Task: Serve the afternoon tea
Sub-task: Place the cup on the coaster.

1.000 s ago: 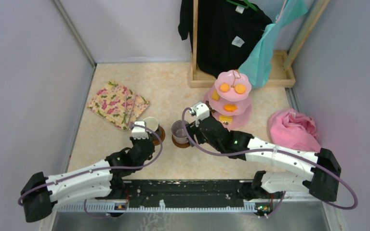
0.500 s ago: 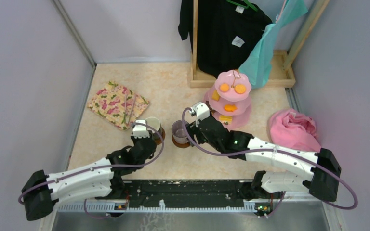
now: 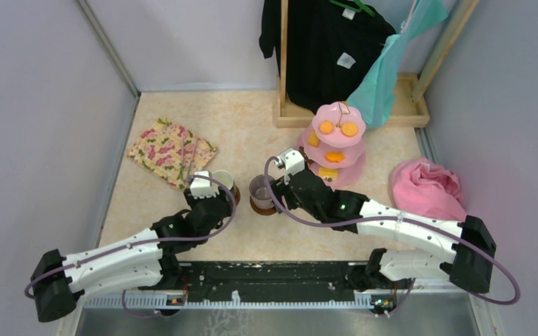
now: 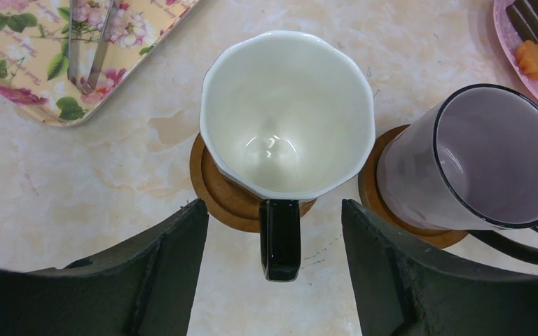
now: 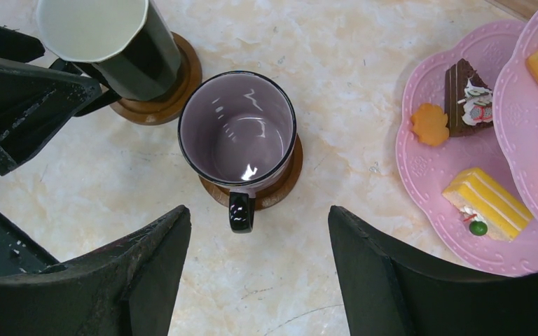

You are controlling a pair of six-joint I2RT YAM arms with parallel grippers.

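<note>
The black mug [image 4: 287,115], white inside, stands upright on a round brown coaster [image 4: 214,192]. Its handle [image 4: 280,241] lies between the jaws of my left gripper [image 4: 273,210], which is open and clear of it on both sides. Right beside it the purple mug [image 5: 238,129] sits on the second coaster [image 5: 284,183], handle toward my right gripper [image 5: 258,213], also open and empty. The pink three-tier stand [image 3: 336,143] is just to the right, its bottom plate [image 5: 420,175] holding an orange snack [image 5: 429,124], a brown cake [image 5: 466,94] and a yellow cake [image 5: 485,199].
A flower-patterned tray [image 3: 170,150] with metal tongs lies at the left, close behind the black mug. A crumpled pink cloth [image 3: 426,187] sits at the right. A wooden clothes rack [image 3: 350,115] with black and teal garments stands at the back. Walls close in on both sides.
My left jaws have spread apart and let go of the black mug's handle, leaving the mug standing on its coaster. The right arm and the purple mug have not moved.
</note>
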